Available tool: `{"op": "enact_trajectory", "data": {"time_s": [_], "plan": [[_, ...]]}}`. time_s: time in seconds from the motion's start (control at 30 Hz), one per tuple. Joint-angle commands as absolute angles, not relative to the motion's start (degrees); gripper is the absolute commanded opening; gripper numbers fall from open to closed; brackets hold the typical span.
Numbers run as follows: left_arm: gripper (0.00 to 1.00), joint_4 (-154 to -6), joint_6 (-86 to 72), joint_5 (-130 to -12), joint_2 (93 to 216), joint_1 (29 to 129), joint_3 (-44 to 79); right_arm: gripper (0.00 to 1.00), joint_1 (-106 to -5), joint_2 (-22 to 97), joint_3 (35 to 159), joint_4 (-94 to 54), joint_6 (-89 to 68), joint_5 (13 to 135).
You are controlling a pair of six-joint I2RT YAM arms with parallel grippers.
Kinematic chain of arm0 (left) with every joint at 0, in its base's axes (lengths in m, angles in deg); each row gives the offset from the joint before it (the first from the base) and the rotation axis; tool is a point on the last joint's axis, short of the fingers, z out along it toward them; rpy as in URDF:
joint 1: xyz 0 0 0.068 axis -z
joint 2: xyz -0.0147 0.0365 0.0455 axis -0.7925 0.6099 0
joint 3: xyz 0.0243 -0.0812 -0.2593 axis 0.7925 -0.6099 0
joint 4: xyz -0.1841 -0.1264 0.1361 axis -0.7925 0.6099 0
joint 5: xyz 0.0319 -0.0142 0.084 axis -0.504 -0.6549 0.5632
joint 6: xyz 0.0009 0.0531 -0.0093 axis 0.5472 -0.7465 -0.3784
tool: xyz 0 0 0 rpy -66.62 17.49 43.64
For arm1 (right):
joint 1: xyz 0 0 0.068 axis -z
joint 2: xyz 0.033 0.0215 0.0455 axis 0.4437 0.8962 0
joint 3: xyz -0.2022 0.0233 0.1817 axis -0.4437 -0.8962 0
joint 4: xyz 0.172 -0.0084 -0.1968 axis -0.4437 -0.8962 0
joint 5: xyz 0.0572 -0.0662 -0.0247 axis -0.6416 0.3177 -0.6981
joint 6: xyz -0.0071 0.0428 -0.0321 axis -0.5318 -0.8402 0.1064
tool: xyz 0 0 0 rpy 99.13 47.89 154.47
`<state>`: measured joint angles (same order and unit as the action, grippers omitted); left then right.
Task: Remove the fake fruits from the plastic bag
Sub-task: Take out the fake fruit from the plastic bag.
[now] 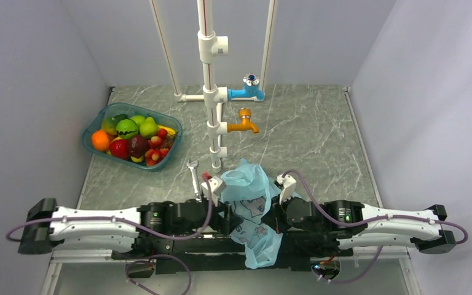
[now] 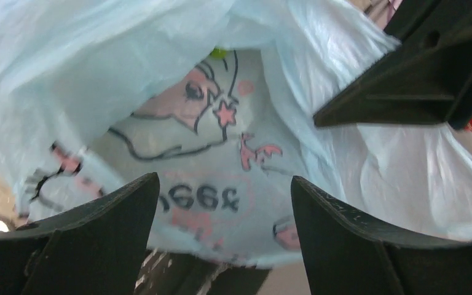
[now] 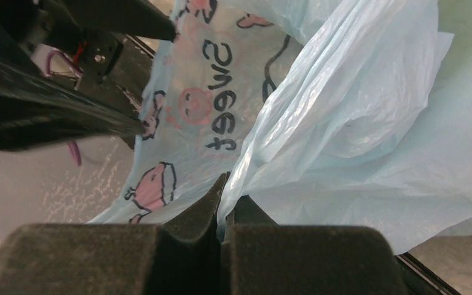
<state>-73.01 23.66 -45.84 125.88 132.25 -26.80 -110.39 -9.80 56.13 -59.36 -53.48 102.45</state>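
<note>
The light-blue plastic bag (image 1: 250, 184) with cartoon prints hangs crumpled between my two grippers at the near edge of the table. My right gripper (image 3: 230, 190) is shut on a fold of the bag's (image 3: 344, 123) film. My left gripper (image 2: 224, 178) is open, its fingers (image 2: 104, 233) wide apart just in front of the bag's printed panel (image 2: 209, 153). A small bright-green bit (image 2: 219, 53) shows deep in the bag's folds. In the top view the left gripper (image 1: 228, 216) and right gripper (image 1: 273, 218) flank the bag. An orange (image 1: 100, 140), a green fruit (image 1: 127, 128) and a maroon fruit (image 1: 138, 145) lie in the teal basket (image 1: 92, 130).
The basket at the back left also holds strawberries (image 1: 155, 153) and other fruit. A white pipe stand (image 1: 210, 92) with a blue tap (image 1: 251, 91) and an orange tap (image 1: 244, 123) rises mid-table. A wrench (image 1: 193, 175) lies beside the left gripper. Walls close in on both sides.
</note>
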Motion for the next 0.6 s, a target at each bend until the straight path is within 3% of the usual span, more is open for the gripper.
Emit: {"op": "enact_trajectory", "data": {"time_s": [0.0,0.27,0.43,0.57], "plan": [[0.81,-86.7,20.8,-27.7,136.5,138.2,-22.1,0.0,-110.7,-11.0,58.8,-53.8,-51.3,102.6],[0.65,-87.3,22.3,-17.3,157.3,141.4,-12.3,0.0,-110.7,-14.6,59.4,-50.0,-50.5,101.1],[0.61,-82.8,31.3,-14.0,161.3,140.6,-11.9,0.0,-110.7,-15.7,60.3,-50.4,-49.6,101.6],[0.59,-89.9,31.3,-17.9,163.5,138.1,-14.5,0.0,-110.7,-15.2,59.8,-50.7,-49.4,100.9]]}}
